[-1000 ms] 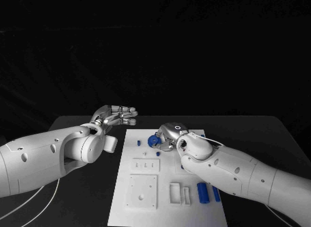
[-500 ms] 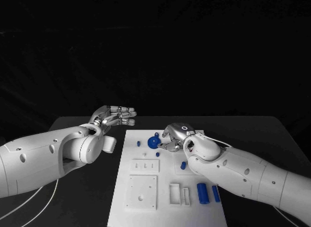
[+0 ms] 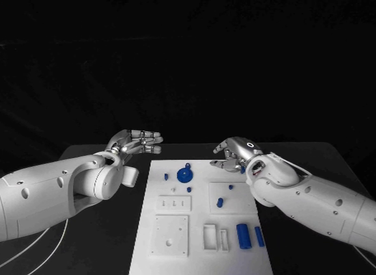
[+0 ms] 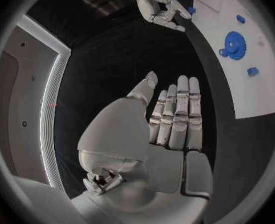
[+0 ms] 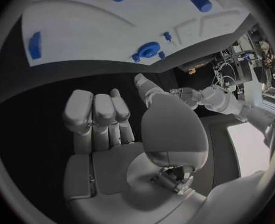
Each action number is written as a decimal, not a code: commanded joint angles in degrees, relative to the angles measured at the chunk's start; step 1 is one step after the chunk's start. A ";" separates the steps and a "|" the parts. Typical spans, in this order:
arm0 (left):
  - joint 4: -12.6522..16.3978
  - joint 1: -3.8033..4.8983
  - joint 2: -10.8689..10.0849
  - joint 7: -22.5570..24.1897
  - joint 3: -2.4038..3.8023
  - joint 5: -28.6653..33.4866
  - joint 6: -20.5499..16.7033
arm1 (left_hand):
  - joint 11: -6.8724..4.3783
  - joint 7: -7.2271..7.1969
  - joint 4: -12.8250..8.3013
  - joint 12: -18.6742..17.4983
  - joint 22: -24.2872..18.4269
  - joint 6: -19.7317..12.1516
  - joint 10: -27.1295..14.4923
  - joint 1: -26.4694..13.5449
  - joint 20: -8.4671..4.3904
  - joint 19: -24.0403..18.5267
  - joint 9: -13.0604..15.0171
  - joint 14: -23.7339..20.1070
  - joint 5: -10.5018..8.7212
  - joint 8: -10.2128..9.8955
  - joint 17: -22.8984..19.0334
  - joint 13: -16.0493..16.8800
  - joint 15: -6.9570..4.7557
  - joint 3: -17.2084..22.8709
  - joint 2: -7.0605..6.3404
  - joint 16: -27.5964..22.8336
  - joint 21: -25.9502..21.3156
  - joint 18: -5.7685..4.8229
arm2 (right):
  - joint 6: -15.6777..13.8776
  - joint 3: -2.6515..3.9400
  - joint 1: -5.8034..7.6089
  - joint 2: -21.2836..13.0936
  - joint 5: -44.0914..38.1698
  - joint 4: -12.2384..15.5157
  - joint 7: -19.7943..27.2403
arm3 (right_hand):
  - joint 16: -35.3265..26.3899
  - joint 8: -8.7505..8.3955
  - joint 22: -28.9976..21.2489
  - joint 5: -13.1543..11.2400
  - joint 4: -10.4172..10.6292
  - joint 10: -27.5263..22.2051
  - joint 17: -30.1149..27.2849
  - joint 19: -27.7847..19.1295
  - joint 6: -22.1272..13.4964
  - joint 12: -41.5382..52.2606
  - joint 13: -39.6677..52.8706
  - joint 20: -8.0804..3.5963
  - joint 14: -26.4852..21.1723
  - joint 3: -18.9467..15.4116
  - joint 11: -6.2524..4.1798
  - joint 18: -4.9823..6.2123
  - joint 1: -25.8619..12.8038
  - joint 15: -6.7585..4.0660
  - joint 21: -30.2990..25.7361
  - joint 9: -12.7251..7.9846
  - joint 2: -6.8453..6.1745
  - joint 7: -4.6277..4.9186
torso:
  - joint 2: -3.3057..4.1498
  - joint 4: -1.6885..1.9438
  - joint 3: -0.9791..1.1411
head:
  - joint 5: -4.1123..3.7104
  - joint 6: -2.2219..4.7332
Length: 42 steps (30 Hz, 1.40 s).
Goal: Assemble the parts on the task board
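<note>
R hand (image 3: 234,152) fingers (image 5: 95,115) loosely curled, holding nothing; L hand (image 3: 137,140) fingers (image 4: 177,109) straight, side by side, empty. Both hover off the task board's (image 3: 196,252) far end. Blue gear (image 3: 185,175) seated there; two cylinders (image 3: 249,235) + small parts lie loose nearer, so task looks early. Black tabletop (image 3: 320,157), dark room.

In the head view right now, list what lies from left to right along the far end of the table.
Left hand → small blue peg → blue gear → right hand.
</note>
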 commanded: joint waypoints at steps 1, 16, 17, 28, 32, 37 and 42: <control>0.07 0.06 -0.16 1.27 0.04 0.11 1.85 | -0.13 -0.16 -0.02 0.14 -0.08 -0.22 0.38 0.00 0.05 0.37 0.09 0.14 -0.16 0.08 -0.01 0.04 0.02 -0.32 0.03 0.36 -0.38 -0.25 | 1.37 0.78 -0.05 -2.71 9.73 -0.17 11.50 | -0.15 -0.09 7.53 2.14 -2.94 -0.32 0.12 1.00 -0.19 -0.17 -0.08 0.30 -0.17 -0.73 0.22 -0.24 1.67 0.24 -0.16 -0.08 0.56 0.41 | -0.28 -0.76 0.32 | 0.13 0.08; -0.33 -0.10 -0.50 2.34 -0.13 0.09 4.01 | -0.43 -0.26 -0.33 0.13 -0.12 0.03 1.43 0.05 -0.06 0.28 0.08 0.10 0.01 0.05 -0.03 0.05 -0.06 -0.12 0.07 0.29 -0.37 -0.39 | 9.24 2.58 -0.55 -8.23 19.31 -7.05 21.45 | -2.38 -0.12 6.91 9.99 -10.46 -2.07 -0.54 0.06 -1.67 -1.85 -1.38 0.00 -0.89 -9.58 0.04 -0.42 5.33 0.03 -3.72 -0.09 3.62 0.40 | -0.64 -1.69 1.57 | -1.18 0.29; -0.38 -0.13 -0.49 2.37 -0.15 0.09 4.13 | -0.42 -0.25 -0.33 0.13 -0.12 0.02 1.41 0.04 -0.06 0.27 0.08 0.10 0.00 0.05 -0.03 0.05 -0.06 -0.12 0.06 0.28 -0.37 -0.39 | 9.77 2.61 -0.60 -8.21 19.34 -7.41 21.51 | -2.38 -0.11 6.92 10.03 -10.84 -2.07 -0.47 0.08 -1.78 -1.81 -1.36 0.01 -0.90 -9.62 0.01 -0.43 5.22 0.03 -3.70 -0.09 3.68 0.36 | -0.67 -1.72 1.63 | -1.15 0.27; -0.92 -0.49 -0.15 2.74 -0.22 0.09 5.31 | -0.25 -0.16 -0.49 0.13 -0.18 -0.17 0.87 -0.06 -0.02 0.25 0.08 0.04 -0.12 0.05 -0.04 0.05 0.01 -0.17 0.00 0.19 -0.39 -0.38 | 13.19 2.66 -1.24 -5.73 16.82 -12.13 21.80 | -3.80 -0.22 6.43 8.68 -11.61 -3.63 -1.26 -0.77 -6.97 -2.97 -2.13 0.12 -1.75 -12.02 -0.04 -0.29 5.99 0.13 -6.32 -0.22 3.74 0.36 | -0.66 -1.63 2.20 | -1.47 -0.26; -1.11 -0.59 -0.13 2.74 -0.22 0.08 5.39 | -0.25 -0.16 -0.49 0.13 -0.18 -0.17 0.87 -0.06 -0.02 0.25 0.08 0.04 -0.12 0.05 -0.04 0.05 0.01 -0.17 0.00 0.19 -0.39 -0.38 | 13.47 2.65 -1.63 -5.12 16.29 -13.34 21.99 | -3.79 -0.17 6.38 9.90 -12.60 -3.92 -1.27 -0.87 -4.91 -2.92 -2.28 0.18 -1.87 -11.61 0.03 -0.23 6.15 0.19 -6.77 -0.15 4.10 0.39 | -0.62 -1.45 2.43 | -1.91 -0.33; -1.32 -0.65 -0.08 2.75 -0.23 0.06 5.43 | -0.21 -0.14 -0.55 0.13 -0.22 -0.28 0.74 -0.06 0.02 0.23 0.08 -0.01 -0.10 0.04 -0.04 0.05 0.05 -0.23 -0.01 0.13 -0.42 -0.37 | 12.77 2.65 -1.82 -4.38 16.39 -14.22 22.07 | -3.31 -0.17 6.51 9.38 -12.48 -3.52 -0.92 -0.63 -5.31 -2.42 -2.08 0.05 -1.67 -11.82 -0.21 -0.26 5.49 0.01 -6.19 -0.17 4.28 0.18 | -0.62 -1.51 2.50 | -1.97 -0.42; -1.44 -0.68 0.16 2.75 -0.23 0.04 5.53 | -0.21 -0.14 -0.55 0.13 -0.22 -0.28 0.74 -0.06 0.02 0.23 0.08 -0.01 -0.10 0.04 -0.04 0.05 0.05 -0.23 -0.01 0.13 -0.42 -0.37 | 12.23 2.65 -1.88 -3.62 16.40 -14.85 21.89 | -2.88 -0.14 6.60 9.32 -12.35 -3.25 -0.60 -0.43 -4.22 -2.10 -1.95 -0.02 -1.45 -11.89 -0.24 -0.28 5.25 -0.05 -5.71 -0.13 4.48 0.12 | -0.61 -1.37 2.38 | -2.23 -0.54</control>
